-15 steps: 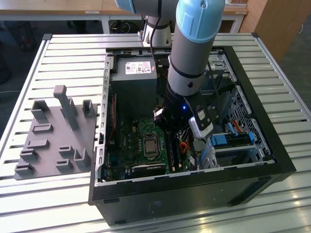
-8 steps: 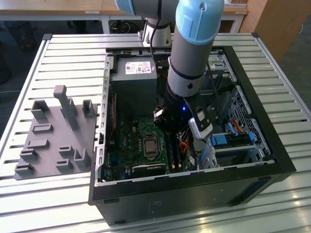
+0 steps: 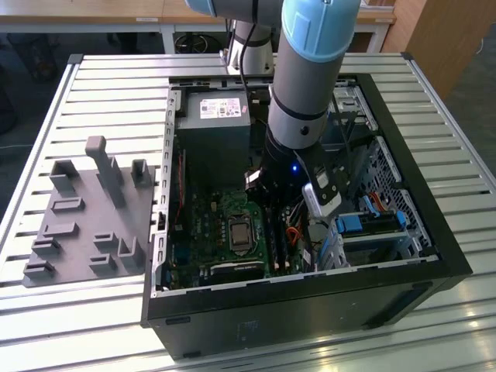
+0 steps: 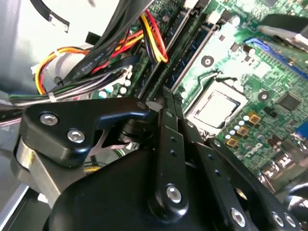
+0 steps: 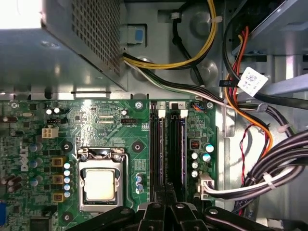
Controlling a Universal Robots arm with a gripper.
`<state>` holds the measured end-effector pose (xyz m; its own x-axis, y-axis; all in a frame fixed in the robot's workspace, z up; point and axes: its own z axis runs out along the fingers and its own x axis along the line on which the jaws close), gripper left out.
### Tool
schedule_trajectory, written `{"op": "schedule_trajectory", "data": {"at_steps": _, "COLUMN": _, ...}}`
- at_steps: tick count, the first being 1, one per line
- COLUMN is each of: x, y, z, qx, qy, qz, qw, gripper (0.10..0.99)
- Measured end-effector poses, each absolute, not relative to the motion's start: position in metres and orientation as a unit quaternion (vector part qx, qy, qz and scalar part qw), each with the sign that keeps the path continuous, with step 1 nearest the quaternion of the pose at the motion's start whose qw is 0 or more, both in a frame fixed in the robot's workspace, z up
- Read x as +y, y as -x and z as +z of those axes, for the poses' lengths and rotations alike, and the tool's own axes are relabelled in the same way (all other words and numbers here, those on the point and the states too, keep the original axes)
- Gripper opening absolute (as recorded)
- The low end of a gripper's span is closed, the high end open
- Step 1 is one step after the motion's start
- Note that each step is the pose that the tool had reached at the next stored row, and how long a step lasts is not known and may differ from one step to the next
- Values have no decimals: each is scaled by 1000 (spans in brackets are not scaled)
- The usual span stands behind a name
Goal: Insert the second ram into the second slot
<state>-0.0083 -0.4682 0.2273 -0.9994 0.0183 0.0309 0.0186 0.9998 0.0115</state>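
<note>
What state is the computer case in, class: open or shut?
Open: in the exterior view the computer case lies with its upward side uncovered, and the motherboard is exposed inside.

We note a grey fixture plate [image 3: 85, 221] left of the open computer case [image 3: 434, 256]; CPU socket [image 5: 99, 185] and power supply [image 3: 213, 128] lie inside.

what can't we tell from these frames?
- Fingertips of the gripper: pressed together low over the RAM slots in the first wrist view; whether a stick sits between them is hidden by the fingers themselves.
- Exterior view: the arm covers gripper and slots.
- Slot latches: too small to tell whether locked.
</note>
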Motion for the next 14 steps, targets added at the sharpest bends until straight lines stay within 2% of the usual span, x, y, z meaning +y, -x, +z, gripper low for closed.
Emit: {"op": "schedule_trajectory", "data": {"at_steps": 14, "x": -468, "y": 8, "z": 245, "qx": -1000, "qy": 9, "qz": -6, "qw": 16, "gripper": 122}}
